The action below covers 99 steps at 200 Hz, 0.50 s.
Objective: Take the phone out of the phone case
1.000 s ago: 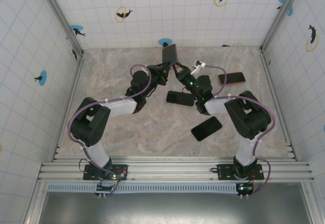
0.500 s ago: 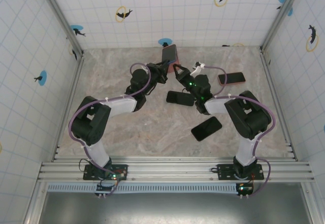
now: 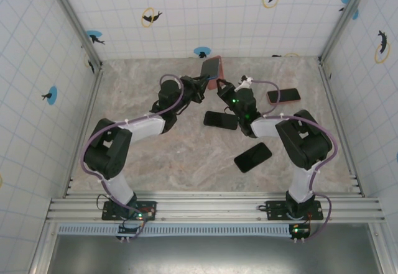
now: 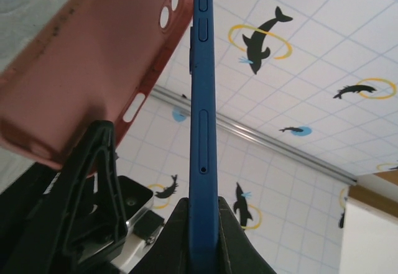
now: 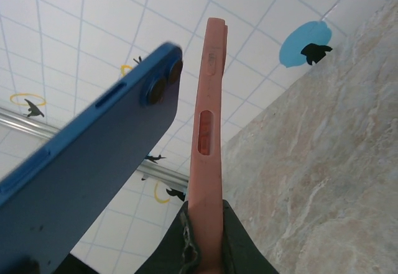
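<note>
Left gripper (image 4: 203, 230): closing tight on the blue phone (image 4: 203, 131), pinching its lower end between both fingers.
Right gripper (image 5: 205, 240): clamping narrowly on the pink phone case (image 5: 208, 131), gripping its lower end.
Blue phone: standing edge-on in the left wrist view, being held above the far middle of the table (image 3: 143, 156), sitting fully outside the case.
Pink phone case: hanging empty just beside the phone, leaning away from it with a gap showing at the top.
Other stock: middle handset (image 3: 221, 120), near handset (image 3: 253, 156) and far-right handset (image 3: 283, 95) lying flat on the table, apart from one another.
</note>
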{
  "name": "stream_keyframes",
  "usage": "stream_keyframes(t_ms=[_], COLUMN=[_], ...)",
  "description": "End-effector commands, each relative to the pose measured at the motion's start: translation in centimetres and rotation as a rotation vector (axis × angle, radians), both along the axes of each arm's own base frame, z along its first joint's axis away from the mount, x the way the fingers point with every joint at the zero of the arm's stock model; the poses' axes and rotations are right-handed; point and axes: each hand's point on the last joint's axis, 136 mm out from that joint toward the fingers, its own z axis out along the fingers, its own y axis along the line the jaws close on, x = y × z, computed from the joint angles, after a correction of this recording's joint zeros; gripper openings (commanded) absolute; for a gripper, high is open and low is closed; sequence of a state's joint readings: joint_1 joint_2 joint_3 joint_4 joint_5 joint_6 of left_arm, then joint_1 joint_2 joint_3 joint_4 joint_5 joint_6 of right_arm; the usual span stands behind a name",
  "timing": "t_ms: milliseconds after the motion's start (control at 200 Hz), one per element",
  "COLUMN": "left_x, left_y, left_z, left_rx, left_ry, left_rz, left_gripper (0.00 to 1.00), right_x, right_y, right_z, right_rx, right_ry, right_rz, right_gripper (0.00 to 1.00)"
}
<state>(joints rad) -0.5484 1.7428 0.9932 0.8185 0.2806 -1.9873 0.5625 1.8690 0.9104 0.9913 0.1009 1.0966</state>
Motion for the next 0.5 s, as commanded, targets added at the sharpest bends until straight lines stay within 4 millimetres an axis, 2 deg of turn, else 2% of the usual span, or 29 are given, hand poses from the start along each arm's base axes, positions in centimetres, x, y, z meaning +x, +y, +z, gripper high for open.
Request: stream_keyframes(t_ms=[0, 100, 110, 130, 240, 250, 315, 490], left_x=[-0.6, -0.3, 0.3, 0.5, 1.1, 0.9, 1.0, 1.4], left_y=[1.9, 3.8, 4.9, 5.5, 8.2, 8.6, 10.5, 15.1], left_z=[1.9, 0.9, 0.7, 0.5, -0.7, -1.6, -2.7, -4.4], left_rx=[0.074, 0.189, 0.201, 0.218, 0.301, 0.314, 0.354, 0.445], left_ry=[-0.083, -0.117, -0.116, -0.119, -0.139, -0.125, -0.127, -0.168], left_rz=[-0.038, -0.059, -0.041, -0.043, -0.064, -0.064, -0.067, -0.074], left_gripper=[0.03, 0.03, 0.03, 0.03, 0.03, 0.03, 0.03, 0.03], right_x=[0.2, -0.2, -0.2, -0.2, -0.5, -0.5, -0.7, -1.1], right_y=[0.0, 0.3, 0.3, 0.4, 0.8, 0.9, 1.2, 2.7], right_z=[0.4, 0.0, 0.1, 0.0, -0.2, -0.2, -0.3, -0.6], right_rx=[0.033, 0.027, 0.029, 0.029, 0.028, 0.028, 0.03, 0.032], right_ry=[-0.015, -0.004, -0.005, -0.004, 0.0, 0.0, 0.006, 0.019], right_rz=[-0.006, 0.005, 0.008, 0.008, 0.016, 0.017, 0.02, 0.036], right_gripper=[0.01, 0.01, 0.01, 0.01, 0.01, 0.01, 0.01, 0.01])
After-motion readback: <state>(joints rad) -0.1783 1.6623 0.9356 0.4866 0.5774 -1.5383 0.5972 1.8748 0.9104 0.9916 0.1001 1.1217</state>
